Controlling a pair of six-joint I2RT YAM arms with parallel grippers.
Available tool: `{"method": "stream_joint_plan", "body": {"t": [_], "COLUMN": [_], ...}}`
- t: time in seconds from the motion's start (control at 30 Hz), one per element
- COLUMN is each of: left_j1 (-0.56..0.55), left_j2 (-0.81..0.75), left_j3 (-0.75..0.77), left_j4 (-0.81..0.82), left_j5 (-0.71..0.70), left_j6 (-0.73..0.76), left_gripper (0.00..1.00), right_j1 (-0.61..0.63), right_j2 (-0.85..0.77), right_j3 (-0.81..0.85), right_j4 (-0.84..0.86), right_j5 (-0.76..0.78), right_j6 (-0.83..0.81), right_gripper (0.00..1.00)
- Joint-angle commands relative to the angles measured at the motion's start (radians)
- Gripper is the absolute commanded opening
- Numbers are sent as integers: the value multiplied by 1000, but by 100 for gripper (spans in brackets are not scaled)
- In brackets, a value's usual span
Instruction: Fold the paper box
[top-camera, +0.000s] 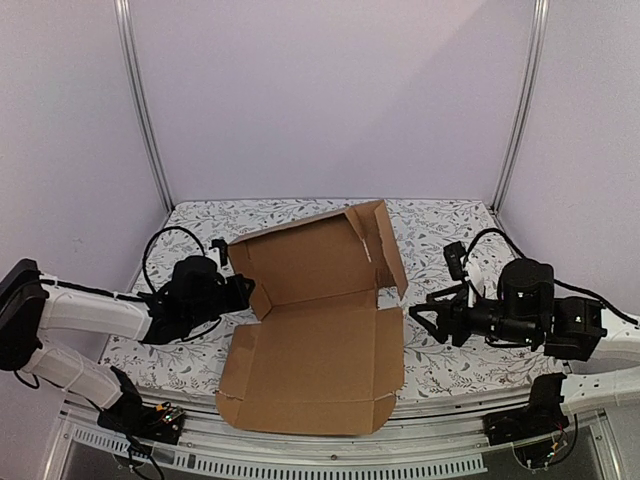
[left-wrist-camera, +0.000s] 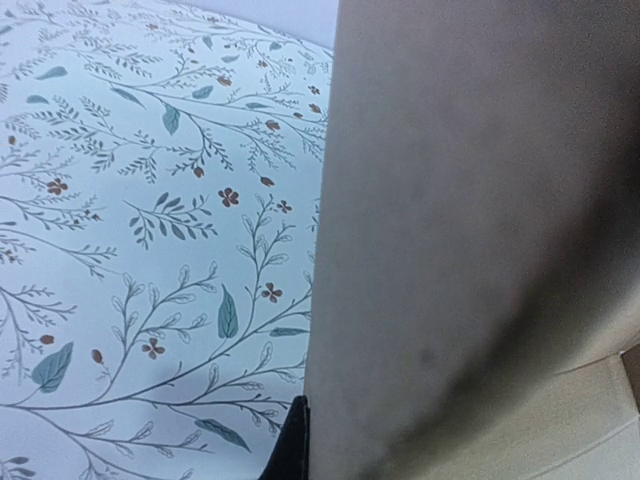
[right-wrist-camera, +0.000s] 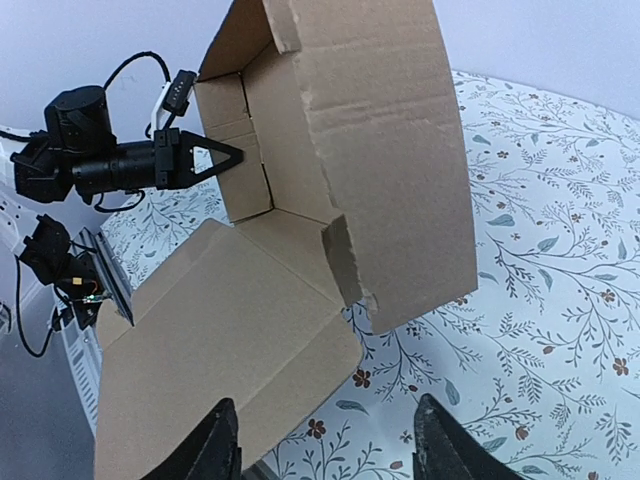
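The paper box (top-camera: 310, 345) is brown cardboard in the middle of the table. Its back wall and right flap (top-camera: 385, 240) stand up, and a wide panel lies flat, reaching to the near edge. My left gripper (top-camera: 247, 291) is shut on the box's raised left wall. In the left wrist view the cardboard (left-wrist-camera: 470, 220) fills the right side, with one black fingertip (left-wrist-camera: 292, 445) pressed against it and the other hidden. My right gripper (top-camera: 418, 318) hangs open just right of the box. In the right wrist view its jaws (right-wrist-camera: 328, 450) hold nothing, close to the flat panel's corner (right-wrist-camera: 335, 350).
A floral tablecloth (top-camera: 445, 230) covers the table. Metal frame posts (top-camera: 145, 110) (top-camera: 520, 100) stand at the back corners against pale walls. A slotted rail (top-camera: 300, 465) runs along the near edge between the arm bases. The left arm (right-wrist-camera: 110, 165) shows across the box.
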Motion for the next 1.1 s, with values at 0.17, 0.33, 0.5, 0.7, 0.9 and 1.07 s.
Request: {"method": "stream_joint_plan", "body": {"t": [0.17,0.33,0.5,0.7,0.9,1.07], "left_j1": [-66,-104,-125,-154,-176,-183], "left_j2": [-74,-87,-73,-29,10,15], "left_j3": [-87,-135,-176,-195,-182,-179], "left_j4": [104,196,295,393,426,425], "left_j5": [-235,-297,-323,-375,-395,-396], "left_j6": [129,218,292,354,378,382], "left_gripper": [0,0,0,0,0,0], "right_j1": [2,-11,-82,-150,-182,-212], "right_j2": [36,105,166,250,369,427], "right_j3": [143,181,208,182,187,177], "right_j4": [-118,-119,-109,1,83,128], "right_j5": [75,80,-56,-258,-394,-430], "right_j6": [-162,-237,-338,-484,-558,-595], "right_gripper": [71,79,87,93,94,94]}}
